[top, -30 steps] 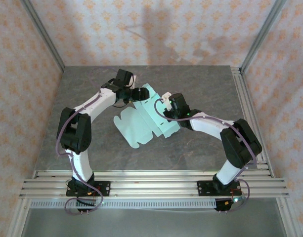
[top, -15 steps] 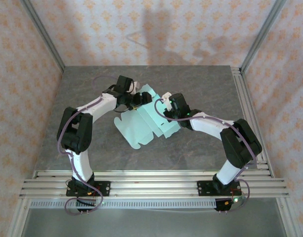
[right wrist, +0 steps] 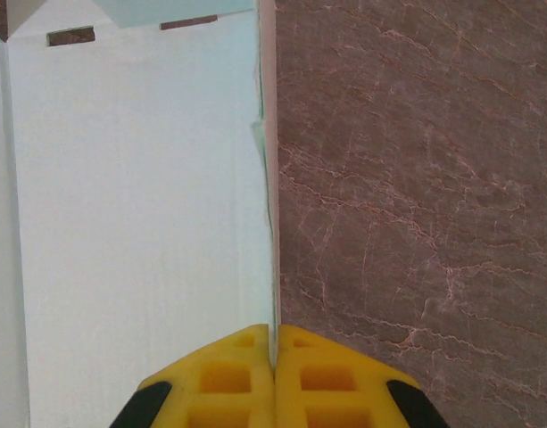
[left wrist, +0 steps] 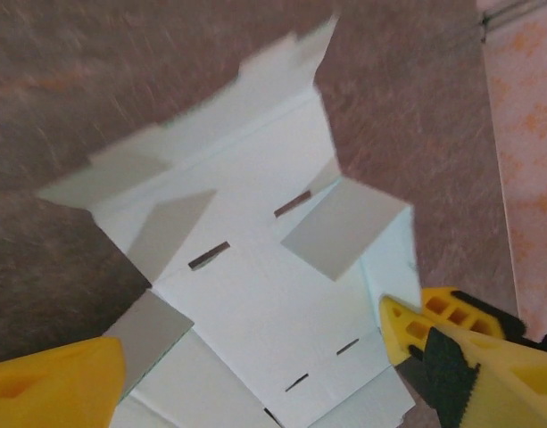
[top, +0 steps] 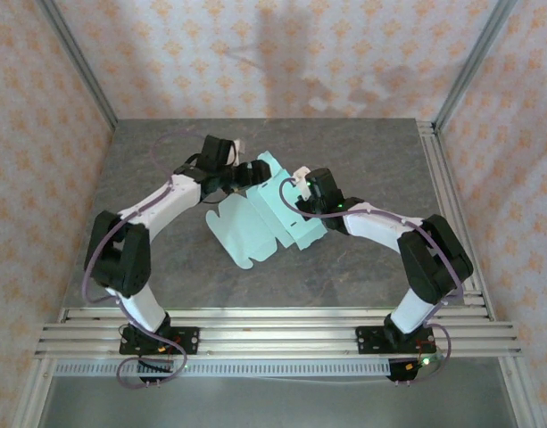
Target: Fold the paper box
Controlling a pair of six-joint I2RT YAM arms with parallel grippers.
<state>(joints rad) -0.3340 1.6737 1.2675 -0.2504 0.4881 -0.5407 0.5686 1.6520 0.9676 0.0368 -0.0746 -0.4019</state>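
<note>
Paper box lay at mid desk btwn the two arms, an opened-out die-cut sheet of pale mint card, not yet a closed box. From the top cam its rounded tabs faced near-left and one corner pointed to the back wall. The panel on the right side looked lifted a bit off the desk; how far, can't tell.

Left end effector sat at the sheet's far-left edge, jaws wide apart, nothing gripped. In the left wrist cam, which was blurry, the paper box spread beneath the left end effector. One yellow finger was at bottom left and the other at bottom right, each over an edge of the card. Whether either touched it, can't tell. Two flaps looked grey-shaded, seemingly raised. Thin slots were cut in the centre panel.

Right end effector was at the sheet's right edge, jaws pressed together. In the right wrist cam the right end effector showed both yellow fingers tight w/ no gap. The card's edge ran straight into the seam btwn them, so it looked pinched there. A pale panel of the box lay left of that line, w/ bare brown marbled desk to the right.
</note>
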